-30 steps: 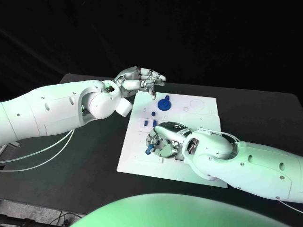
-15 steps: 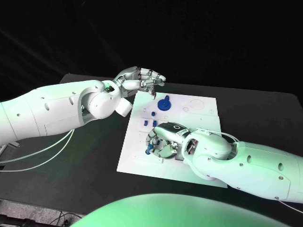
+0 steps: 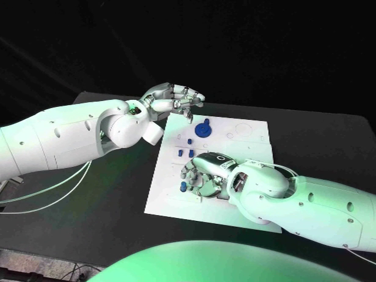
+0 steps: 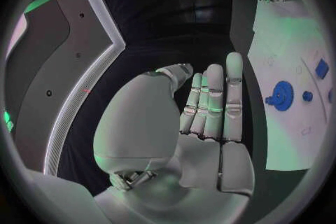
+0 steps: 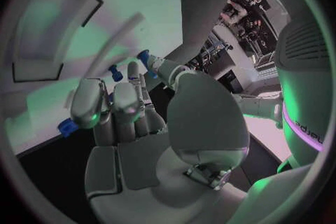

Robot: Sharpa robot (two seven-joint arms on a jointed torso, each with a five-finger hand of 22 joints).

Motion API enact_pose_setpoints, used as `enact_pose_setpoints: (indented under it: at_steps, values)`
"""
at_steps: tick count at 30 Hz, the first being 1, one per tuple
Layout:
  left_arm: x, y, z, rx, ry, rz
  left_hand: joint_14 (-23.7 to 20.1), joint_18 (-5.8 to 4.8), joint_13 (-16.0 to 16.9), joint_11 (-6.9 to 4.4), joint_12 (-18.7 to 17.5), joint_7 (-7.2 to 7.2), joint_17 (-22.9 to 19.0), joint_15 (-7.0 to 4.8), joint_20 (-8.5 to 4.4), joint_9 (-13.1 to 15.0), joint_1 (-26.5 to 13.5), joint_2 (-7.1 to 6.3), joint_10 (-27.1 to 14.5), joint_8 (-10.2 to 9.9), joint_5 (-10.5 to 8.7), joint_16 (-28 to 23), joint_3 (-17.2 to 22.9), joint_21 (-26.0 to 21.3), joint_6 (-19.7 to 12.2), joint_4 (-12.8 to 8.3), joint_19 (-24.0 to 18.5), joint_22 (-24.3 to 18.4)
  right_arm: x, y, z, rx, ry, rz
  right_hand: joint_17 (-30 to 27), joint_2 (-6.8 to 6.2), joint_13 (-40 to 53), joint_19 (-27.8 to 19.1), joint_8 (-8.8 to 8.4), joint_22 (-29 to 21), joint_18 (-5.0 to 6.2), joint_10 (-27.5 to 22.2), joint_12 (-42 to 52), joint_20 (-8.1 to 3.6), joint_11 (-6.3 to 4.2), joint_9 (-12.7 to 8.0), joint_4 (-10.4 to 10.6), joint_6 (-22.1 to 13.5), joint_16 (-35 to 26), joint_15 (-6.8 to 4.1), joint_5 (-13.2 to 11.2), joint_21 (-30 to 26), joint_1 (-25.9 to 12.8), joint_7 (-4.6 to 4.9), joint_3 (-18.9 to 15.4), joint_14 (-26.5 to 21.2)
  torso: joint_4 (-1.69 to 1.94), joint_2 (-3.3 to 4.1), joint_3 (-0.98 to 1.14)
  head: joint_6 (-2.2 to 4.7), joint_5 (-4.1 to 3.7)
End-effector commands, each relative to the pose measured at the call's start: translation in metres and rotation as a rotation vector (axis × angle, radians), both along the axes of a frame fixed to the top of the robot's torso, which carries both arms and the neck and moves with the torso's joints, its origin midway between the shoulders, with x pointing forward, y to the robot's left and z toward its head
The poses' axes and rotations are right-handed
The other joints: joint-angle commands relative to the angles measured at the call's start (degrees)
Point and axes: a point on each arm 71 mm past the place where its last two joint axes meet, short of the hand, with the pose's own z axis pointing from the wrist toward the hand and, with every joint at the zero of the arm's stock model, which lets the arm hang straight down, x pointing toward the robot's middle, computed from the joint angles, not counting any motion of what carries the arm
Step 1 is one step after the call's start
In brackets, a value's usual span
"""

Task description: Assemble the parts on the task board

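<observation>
Right hand [image 3: 203,174] lies low over the near half of the task board [image 3: 247,130], nearest the robot, palm turned down toward the white plate and fingers bent over it. In the right wrist view its fingers [image 5: 117,102] are curled forward together with the thumb [image 5: 162,69] reaching out past them, and a small blue part [image 5: 145,59] sits right at the thumb's tip; whether the thumb and a finger actually pinch it cannot be told from these views. Just beside the fingers in that same view a second blue peg [image 5: 114,72] stands upright on the board, and a blue block [image 5: 67,125] lies on the white surface on the other side of the fingers. From the head camera a blue piece [image 3: 183,187] shows at the left edge of the right hand, touching or nearly touching its fingers. A little farther up the board, two small blue pegs [image 3: 180,153] stand close together, apart from the hand. Beyond them, toward the far edge of the plate, rests a round blue disc part [image 3: 204,128] with a short stub at one side. Farthest back, the left hand [image 3: 174,98] hovers above the board's far left corner, off the plate, its fingers stretched out close to each other; the left wrist view shows the fingers [image 4: 213,102] held straight and side by side against the palm, gripping nothing, with the blue disc well apart from them.
</observation>
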Motion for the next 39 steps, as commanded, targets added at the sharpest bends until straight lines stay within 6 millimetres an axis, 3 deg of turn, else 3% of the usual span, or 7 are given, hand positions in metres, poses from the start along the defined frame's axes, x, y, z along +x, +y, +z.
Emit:
enact_pose_setpoints:
  at_steps: [1, 16, 17, 22, 25, 29, 39]
  values:
    - [-0.001, -0.002, 0.001, -0.011, -0.001, -0.019, -0.03, 0.82, 0.05, -0.16, -0.1, 0.03, 0.06, 0.29, 0.2, 0.06, -0.48, -0.19, -0.29, 0.17, -0.23, -0.38, 0.1, 0.08, -0.37, -0.15, -0.08, -0.05, -0.001, 0.001, 0.003, 0.045, -0.007, -0.003, -0.05, -0.68, 0.15, -0.28, -0.46, 0.03, -0.11, -0.18, 0.48, 0.07, -0.09, -0.23, 0.08, -0.75, -0.24, 0.07, 0.03, -0.3, 0.18, -0.17, -0.44, -0.2, -0.01, 0.01, -0.01, 0.0, -0.11]
    - [0.0, 0.0, 0.0, -0.008, -0.001, -0.013, -0.06, 0.82, 0.06, -0.14, -0.12, 0.04, 0.09, 0.3, 0.2, 0.07, -0.64, -0.22, -0.38, 0.27, -0.23, -0.39, 0.16, 0.05, -0.48, -0.27, -0.09, -0.07, 0.001, -0.028, 0.026, 0.199, 0.016, -0.074, -1.38, -0.15, 1.53, -0.33, 0.01, -0.23, -0.02, 2.44, 2.75, -0.16, -0.3, -0.32, -0.11, 1.2, -1.1, -0.15, 0.88, -0.85, 1.46, -0.24, -0.65, -0.52, -0.04, -0.26, -0.07, 0.0, -0.92]
    - [0.001, 0.0, 0.0, -0.008, -0.002, -0.011, -0.06, 0.82, 0.06, -0.14, -0.12, 0.04, 0.09, 0.3, 0.2, 0.07, -0.64, -0.22, -0.38, 0.27, -0.23, -0.39, 0.16, 0.05, -0.48, -0.27, -0.09, -0.07, 0.004, -0.035, 0.029, 0.213, 0.041, -0.097, -2.45, 0.12, 1.96, -1.49, 0.28, -1.77, 0.35, 2.52, 3.2, -0.01, 0.26, -0.32, -0.1, 2.12, -2.04, 0.21, 0.99, -2.83, 1.72, 0.79, -0.65, -1.1, -0.09, -0.28, -0.09, 0.0, -1.07]
    - [0.001, 0.004, -0.002, -0.004, -0.001, -0.002, -0.07, 0.82, 0.06, -0.13, -0.13, 0.05, 0.1, 0.31, 0.21, 0.07, -0.69, -0.24, -0.4, 0.28, -0.24, -0.4, 0.16, 0.04, -0.51, -0.29, -0.1, -0.08, 0.014, -0.075, 0.042, 0.238, 0.184, -0.218, 1.19, 0.15, 10.88, 0.62, 4.84, 0.69, -0.29, 4.29, 14.35, -0.53, -1.31, 1.96, 3.27, 3.74, 0.44, -0.8, 2.22, -0.22, -1.98, -0.74, -6.15, 0.36, -0.42, -0.68, -0.23, 0.0, -2.57]
    - [0.001, 0.005, -0.004, -0.002, 0.003, 0.004, -0.07, 0.82, 0.06, -0.13, -0.13, 0.05, 0.1, 0.31, 0.21, 0.07, -0.69, -0.24, -0.4, 0.28, -0.24, -0.4, 0.16, 0.04, -0.51, -0.29, -0.1, -0.08, 0.017, -0.101, 0.045, 0.23, 0.244, -0.285, 5.51, -0.22, 25.76, 1.54, 11.7, 2.09, -0.5, -3.02, 31.29, -1.38, -1.89, 6.09, 6.88, 0.6, 3.54, -1.31, 6.62, 0.96, -3.52, -1.65, -11.75, 1.17, -0.69, -1.02, -0.37, 0.0, -4.15]
    - [0.0, 0.007, -0.008, -0.001, 0.008, 0.008, -0.08, 0.81, 0.06, -0.11, -0.15, 0.07, 0.11, 0.33, 0.22, 0.07, -0.87, -0.29, -0.44, 0.29, -0.28, -0.4, 0.13, 0.02, -0.59, -0.26, -0.11, -0.09, 0.018, -0.141, 0.045, 0.198, 0.294, -0.385, 14.48, 0.19, 49.56, 3.95, 16.02, 5.97, -1.58, 4.05, 53.05, -1.4, -1.85, 7.0, 11.32, -2.48, 9.38, -1.37, 6.52, 5.26, -3.54, -1.68, -15.73, 2.91, -1.14, -1.63, -0.39, 0.0, -5.48]
    - [-0.002, 0.008, -0.012, 0.0, 0.016, 0.011, -0.08, 0.81, 0.06, -0.1, -0.15, 0.08, 0.12, 0.34, 0.23, 0.07, -0.94, -0.31, -0.46, 0.29, -0.31, -0.4, 0.11, 0.01, -0.62, -0.26, -0.11, -0.09, -0.004, -0.191, 0.029, 0.114, 0.324, -0.539, 21.18, 1.08, 59.47, 5.77, 12.66, 9.33, -2.44, 8.59, 60.69, -0.56, -0.86, 2.68, 14.42, -5.0, 13.69, -0.46, 6.57, 9.09, -1.86, -0.41, -18.99, 3.86, -2.0, -2.43, -0.62, 0.0, -6.32]
